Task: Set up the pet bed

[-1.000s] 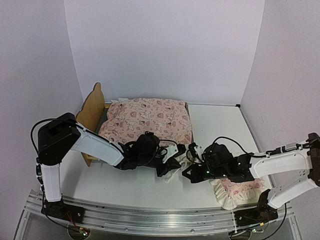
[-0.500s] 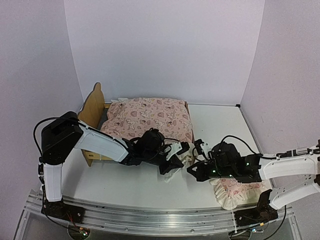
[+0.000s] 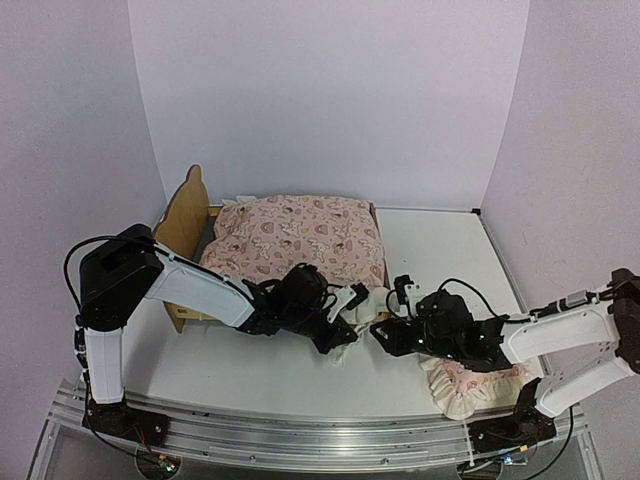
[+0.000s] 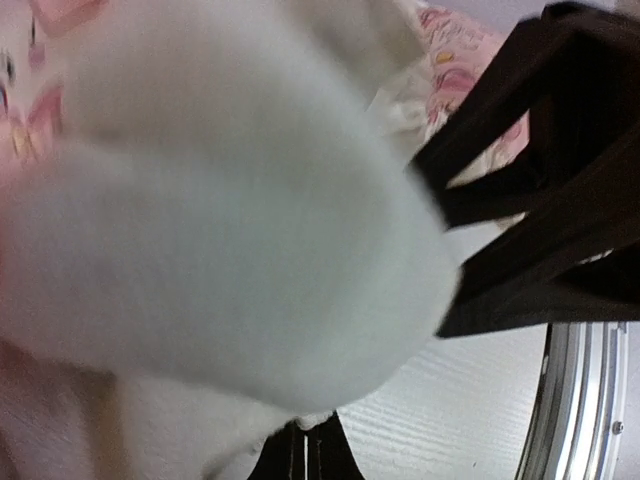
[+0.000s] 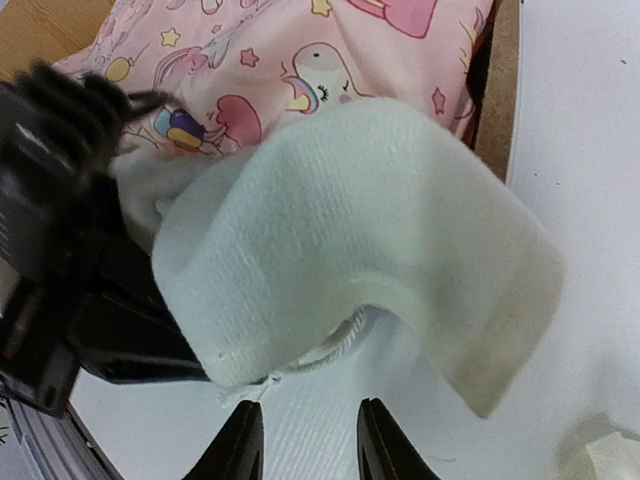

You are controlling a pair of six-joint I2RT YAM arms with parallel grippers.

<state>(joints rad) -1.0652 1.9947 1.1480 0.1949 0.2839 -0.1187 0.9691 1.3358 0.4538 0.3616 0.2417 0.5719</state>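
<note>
Your left hand (image 3: 338, 335) clamped on white cloth (image 5: 360, 230) by bed (image 3: 185, 215) foot corner, likely to hold it raised. Right hand (image 5: 305, 445) parted, empty, under cloth edge, probably to regrip.

I see my left gripper (image 3: 343, 325) on a white cloth (image 3: 341, 347) at the pet bed's (image 3: 185, 215) near right corner. My right gripper (image 3: 383, 330) sits just beside it, with the pink pillow (image 3: 470, 385) under that arm.
</note>
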